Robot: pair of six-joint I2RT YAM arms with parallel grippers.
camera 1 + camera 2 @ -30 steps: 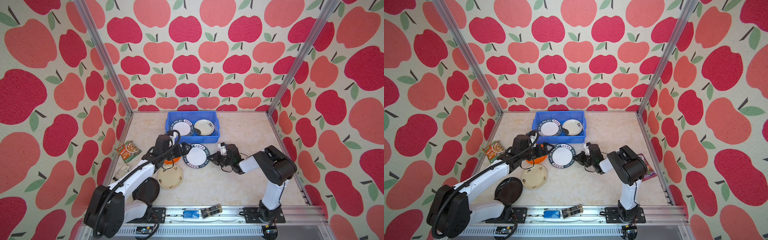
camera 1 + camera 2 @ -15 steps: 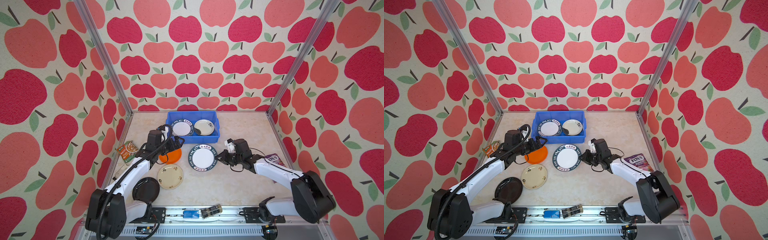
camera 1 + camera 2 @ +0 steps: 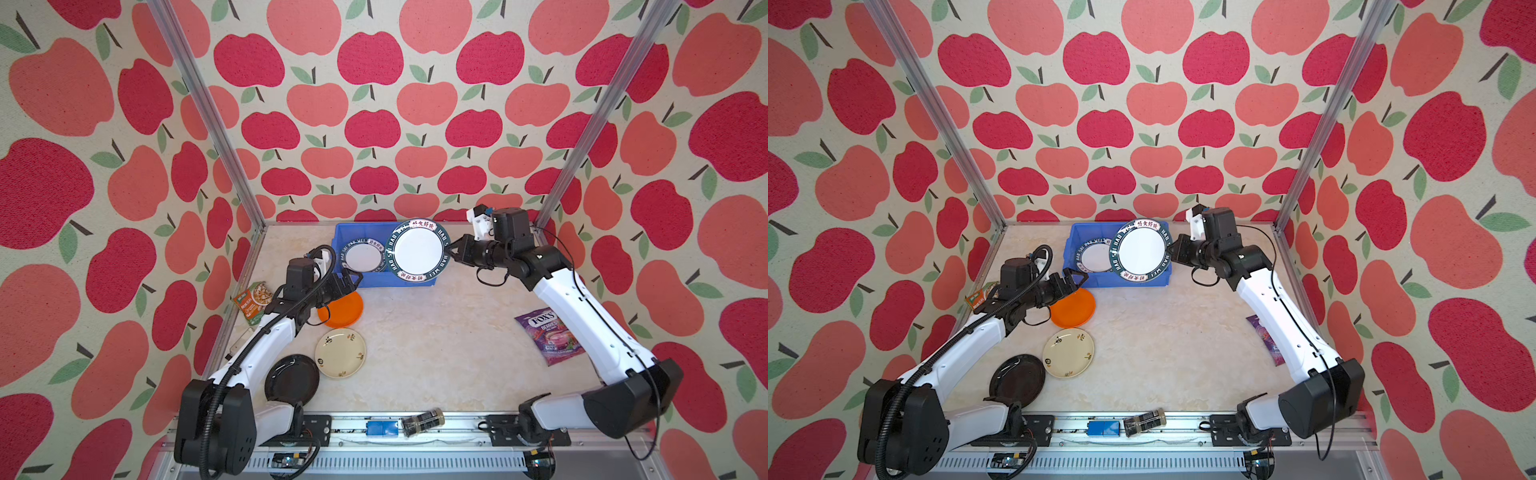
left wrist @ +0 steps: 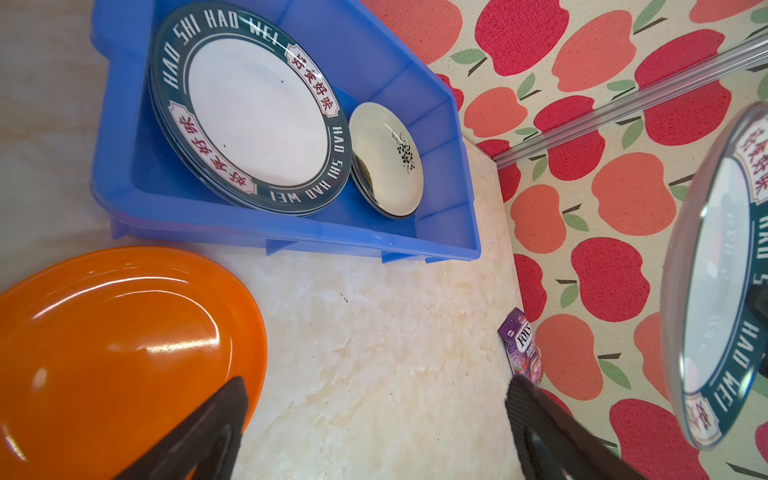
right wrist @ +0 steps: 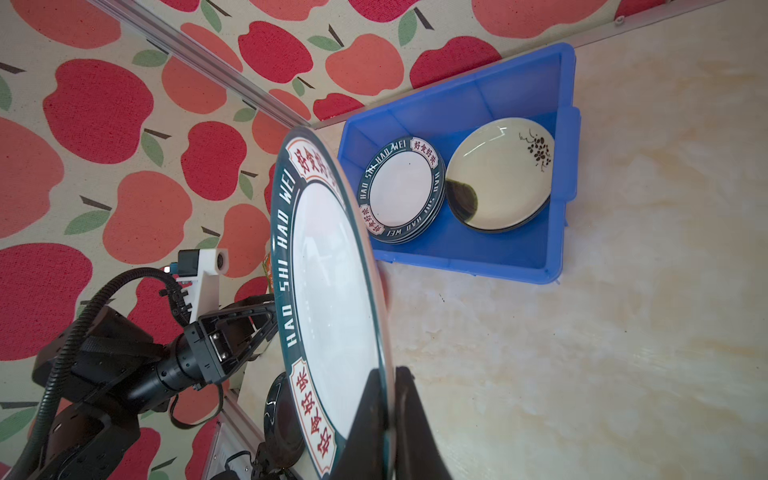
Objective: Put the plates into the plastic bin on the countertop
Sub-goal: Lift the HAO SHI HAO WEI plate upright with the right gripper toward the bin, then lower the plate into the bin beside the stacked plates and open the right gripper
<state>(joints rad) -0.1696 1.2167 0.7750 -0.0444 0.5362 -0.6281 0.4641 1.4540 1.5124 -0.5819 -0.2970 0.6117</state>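
Your right tool (image 5: 386,386) is pinched tight on the rim of a round white plate with a dark green lettered rim (image 3: 417,251). This plate is up in the air and touches nothing else. It is tipped so its white face looks at the top camera. In both top views it covers the right half of the bright blue plastic bin (image 3: 374,283).

Your left tool (image 4: 376,388) is wide open and holds nothing. It is low, just in front of the bin's left corner. One of its black fingers (image 4: 216,419) is over the edge of the round orange plate (image 3: 343,311). You cannot tell if it touches.

The bin sits at the back of the pale marble table (image 3: 436,332). Inside, on the left, is a stack of white lettered plates (image 4: 253,112). Next to it, on the right, lies a small cream plate with a black flower (image 5: 503,174), with a dark rim showing under it.

The orange plate lies flat on the table, just in front of the bin. Nearer the front lies a cream plate with small dark marks (image 3: 340,353). Just beside it, under your left arm, lies a round black plate (image 3: 291,380).

A green and orange snack packet (image 3: 251,301) lies by the left wall. A purple sweet packet (image 3: 548,336) lies by the right arm.
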